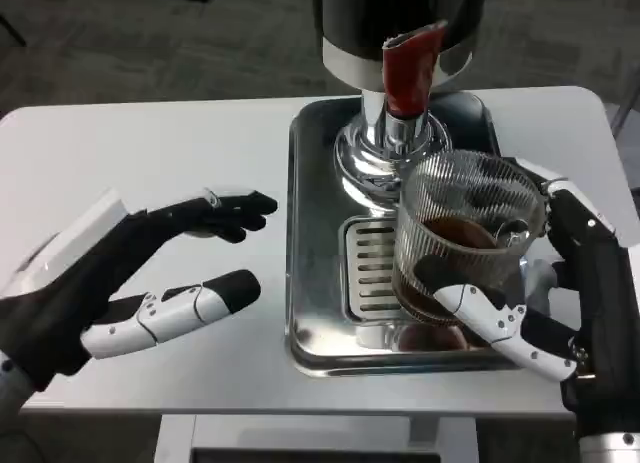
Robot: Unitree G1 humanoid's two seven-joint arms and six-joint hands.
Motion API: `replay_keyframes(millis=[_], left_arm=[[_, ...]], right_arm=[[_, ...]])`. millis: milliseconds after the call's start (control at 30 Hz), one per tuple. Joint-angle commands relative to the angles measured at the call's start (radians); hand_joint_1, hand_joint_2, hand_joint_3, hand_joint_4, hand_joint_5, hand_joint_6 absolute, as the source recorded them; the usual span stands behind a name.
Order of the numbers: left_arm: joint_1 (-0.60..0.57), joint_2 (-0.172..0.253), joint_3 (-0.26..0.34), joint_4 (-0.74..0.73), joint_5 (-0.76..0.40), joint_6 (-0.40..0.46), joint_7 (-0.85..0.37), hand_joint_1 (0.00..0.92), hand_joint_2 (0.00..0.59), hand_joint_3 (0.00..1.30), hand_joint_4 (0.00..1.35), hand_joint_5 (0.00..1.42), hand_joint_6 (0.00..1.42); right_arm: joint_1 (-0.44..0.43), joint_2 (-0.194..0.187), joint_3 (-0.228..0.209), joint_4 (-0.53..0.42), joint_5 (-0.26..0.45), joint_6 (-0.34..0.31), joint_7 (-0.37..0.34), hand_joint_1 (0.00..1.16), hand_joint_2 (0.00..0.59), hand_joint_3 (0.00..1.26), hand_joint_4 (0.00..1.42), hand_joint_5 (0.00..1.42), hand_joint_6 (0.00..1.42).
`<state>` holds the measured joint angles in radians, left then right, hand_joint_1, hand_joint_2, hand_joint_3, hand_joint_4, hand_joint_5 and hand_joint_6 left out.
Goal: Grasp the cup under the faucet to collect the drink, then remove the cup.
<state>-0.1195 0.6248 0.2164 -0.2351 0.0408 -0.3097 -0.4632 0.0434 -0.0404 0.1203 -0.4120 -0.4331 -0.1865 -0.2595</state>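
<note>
Cup [468, 238]: we see a clear ribbed glass, upright, with dark brown drink filling its lower part; it is held over the slotted grille [372, 268] of the tray, just in front of and slightly right of the faucet.

Right robot hand [560, 283]: we find it wrapped around the cup, one white-and-black finger crossing the near side of the glass and others lying along its far right rim, so the hand grips the cup.

Left robot hand [150, 273]: we see it held over the bare worktop left of the tray, fingers stretched out and parted, pointing right toward the tray, holding nothing and touching neither tray nor cup.

Faucet [412, 68]: we note a red lever on a chrome spout, projecting from the black-and-chrome dispenser [395, 23] at the back of the tray; the cup's rim lies just below and right of it.

Tray [310, 233]: we see a square stainless drip tray carrying the dispenser base and the grille.

Worktop [150, 143]: we see a white surface, with the tray on its right half.

Whether the cup's base rests on the grille: we cannot tell.
</note>
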Motion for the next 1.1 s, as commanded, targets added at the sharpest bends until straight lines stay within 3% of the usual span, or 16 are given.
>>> replay_keyframes(millis=[33,467,1100], left_arm=[[-0.002,0.026,0.006,-0.002,-0.025,-0.024,-0.021,0.068,0.108,0.28,0.27,0.31,0.26],[0.036,0.059,0.031,-0.108,-0.027,-0.037,-0.029,0.043,0.089,0.25,0.19,0.24,0.23],[0.200,0.054,0.124,-0.326,-0.043,-0.025,-0.042,0.024,0.077,0.22,0.14,0.18,0.20]], right_arm=[[0.019,0.009,0.002,-0.060,0.016,-0.014,0.024,0.84,0.195,1.03,1.22,1.42,1.42],[0.088,-0.021,-0.027,-0.160,0.058,-0.016,0.125,0.84,0.195,1.04,1.24,1.42,1.42],[0.124,-0.044,-0.055,-0.265,0.120,0.015,0.231,0.84,0.195,1.07,1.25,1.42,1.42]])
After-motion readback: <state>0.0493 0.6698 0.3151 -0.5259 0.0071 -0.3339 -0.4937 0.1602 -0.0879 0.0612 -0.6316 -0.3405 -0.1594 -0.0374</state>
